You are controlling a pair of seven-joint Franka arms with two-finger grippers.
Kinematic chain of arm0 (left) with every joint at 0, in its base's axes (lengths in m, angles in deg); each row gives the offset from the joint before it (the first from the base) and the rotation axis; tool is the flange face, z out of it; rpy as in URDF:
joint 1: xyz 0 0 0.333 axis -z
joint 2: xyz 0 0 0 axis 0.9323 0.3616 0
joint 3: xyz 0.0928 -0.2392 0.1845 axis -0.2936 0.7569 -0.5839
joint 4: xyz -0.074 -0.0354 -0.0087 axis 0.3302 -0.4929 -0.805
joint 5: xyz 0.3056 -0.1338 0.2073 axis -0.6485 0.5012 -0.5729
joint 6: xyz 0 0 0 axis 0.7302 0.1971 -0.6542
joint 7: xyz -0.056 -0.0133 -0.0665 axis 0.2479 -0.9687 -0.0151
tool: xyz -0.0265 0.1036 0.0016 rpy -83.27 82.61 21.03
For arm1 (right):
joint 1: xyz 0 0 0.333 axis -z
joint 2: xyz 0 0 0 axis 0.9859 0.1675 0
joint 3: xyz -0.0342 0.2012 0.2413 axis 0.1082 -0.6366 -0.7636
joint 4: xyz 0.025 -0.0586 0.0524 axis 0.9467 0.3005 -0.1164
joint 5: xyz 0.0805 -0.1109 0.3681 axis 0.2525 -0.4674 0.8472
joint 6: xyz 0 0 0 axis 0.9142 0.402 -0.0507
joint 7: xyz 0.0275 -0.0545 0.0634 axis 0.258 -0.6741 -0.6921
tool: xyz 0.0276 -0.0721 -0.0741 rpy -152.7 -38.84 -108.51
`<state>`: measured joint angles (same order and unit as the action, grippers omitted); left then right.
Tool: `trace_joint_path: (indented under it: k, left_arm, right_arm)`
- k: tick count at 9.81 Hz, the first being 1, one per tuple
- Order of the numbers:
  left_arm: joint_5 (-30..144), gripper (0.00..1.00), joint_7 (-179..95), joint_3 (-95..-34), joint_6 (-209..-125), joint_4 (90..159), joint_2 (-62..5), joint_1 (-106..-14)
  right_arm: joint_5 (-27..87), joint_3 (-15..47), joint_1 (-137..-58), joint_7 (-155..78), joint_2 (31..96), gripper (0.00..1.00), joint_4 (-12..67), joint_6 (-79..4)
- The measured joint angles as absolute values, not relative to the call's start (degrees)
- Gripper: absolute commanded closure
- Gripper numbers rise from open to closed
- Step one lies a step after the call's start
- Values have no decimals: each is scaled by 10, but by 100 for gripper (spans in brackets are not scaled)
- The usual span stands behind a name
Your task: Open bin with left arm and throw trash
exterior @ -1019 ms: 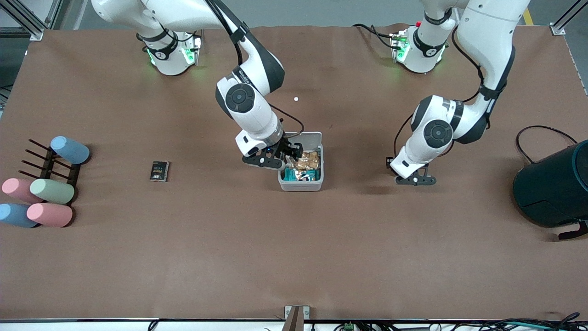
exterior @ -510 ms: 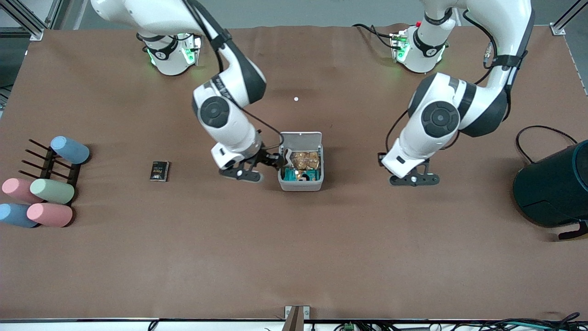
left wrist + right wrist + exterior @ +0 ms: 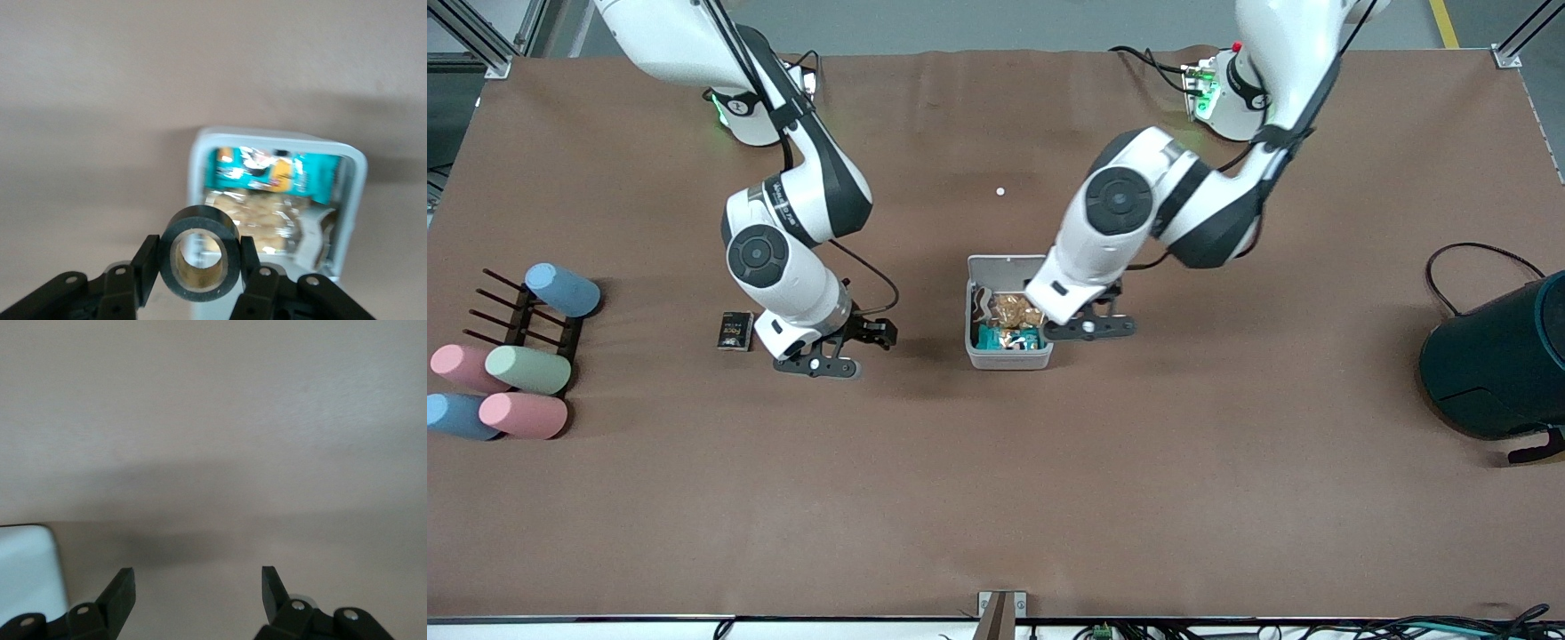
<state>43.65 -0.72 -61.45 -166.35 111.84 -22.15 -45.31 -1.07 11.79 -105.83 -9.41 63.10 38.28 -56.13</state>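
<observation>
Since 0.5 s ago: left gripper (image 3: 1092, 313) has swung in from toward its own end of the table to over the bin (image 3: 1009, 356); right gripper (image 3: 847, 342) has pulled off the bin toward the black packet (image 3: 735, 330). Bin open as before.

Left gripper clamps the tape roll (image 3: 199, 252), fingers (image 3: 146, 270) on both sides; roll not visible in front view. Right gripper fingers (image 3: 120, 590) spread, holding nothing, over bare table. Bin holds gold + teal wrappers (image 3: 1009, 324); exact count unclear.

Counts: 1 bin, 1 packet, 1 roll.
</observation>
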Motion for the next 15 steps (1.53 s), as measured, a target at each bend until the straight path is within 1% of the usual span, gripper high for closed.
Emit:
trace_joint_path:
  k: [2,4,6,7,8,9,10,11,12,13,15]
  left_arm:
    - [436,89,17,-618,-1682,1082,-175,-418]
    - [431,89,37,-631,-1692,1065,-155,-386]
    - [410,88,38,-641,-1692,1063,-146,-382]
    - [402,84,38,-645,-1692,1063,-142,-384]
    - [400,71,38,-649,-1693,1062,-139,-386]
    - [400,60,38,-651,-1697,1061,-139,-388]
    - [400,59,38,-651,-1702,1058,-139,-387]
    - [400,47,38,-650,-1705,1051,-139,-386]
    - [400,30,39,-650,-1705,1044,-139,-385]
    - [400,1,39,-650,-1705,1039,-139,-385]
    - [400,0,39,-650,-1705,1038,-139,-385]
  right_arm:
    - [-15,118,-1019,-163,611,9,462,-630]
    - [-16,118,-978,-195,595,1,511,-653]
    - [-18,119,-932,-203,588,1,527,-653]
    - [-21,119,-909,-220,587,0,534,-653]
    - [-23,119,-886,-246,586,0,539,-653]
    - [-23,119,-864,-271,586,1,543,-653]
    - [-24,119,-852,-285,586,1,548,-653]
    - [-28,119,-849,-288,586,0,556,-657]
    - [-33,117,-849,-288,586,1,569,-676]
    - [-39,116,-849,-288,586,1,588,-709]
    - [-47,116,-849,-302,586,0,620,-756]
